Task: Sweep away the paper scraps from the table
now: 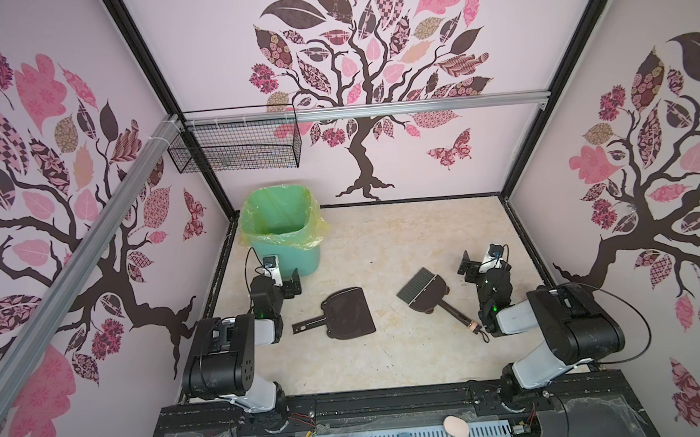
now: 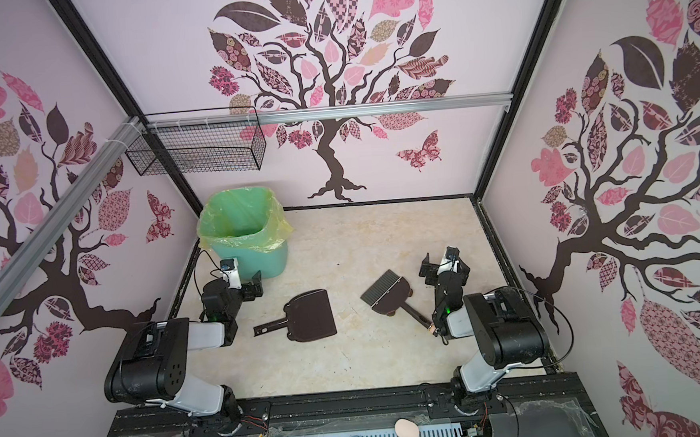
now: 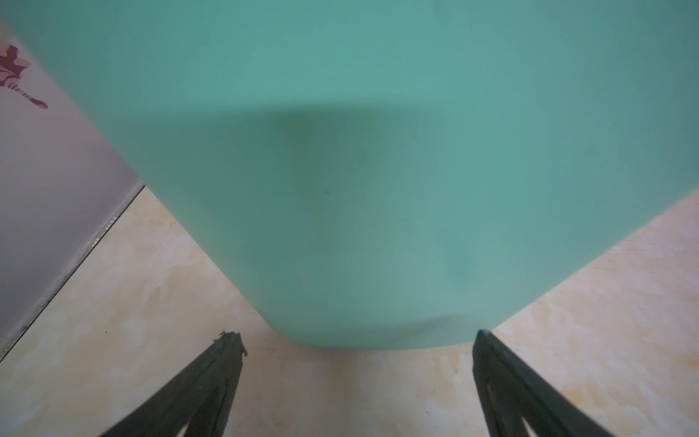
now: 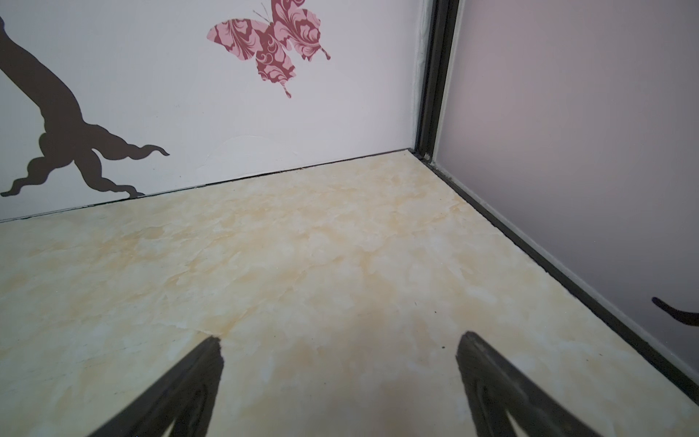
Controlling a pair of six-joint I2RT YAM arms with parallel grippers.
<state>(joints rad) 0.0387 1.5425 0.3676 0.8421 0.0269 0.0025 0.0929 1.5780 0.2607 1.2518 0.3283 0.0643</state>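
Both left end effector (image 1: 294, 280) and right end effector (image 1: 468, 264) released over table (image 1: 389, 350); brush (image 1: 421, 291) handle toward right arm (image 1: 571, 331).

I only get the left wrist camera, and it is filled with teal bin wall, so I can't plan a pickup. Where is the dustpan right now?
Observer: The dustpan lies on the table, unheld. In both top views it is just right of the left gripper, and its handle points toward the left arm.
Operator: And the brush?
Observer: The brush lies on the table too, right of the dustpan and beside the right gripper, which is open and holds nothing.
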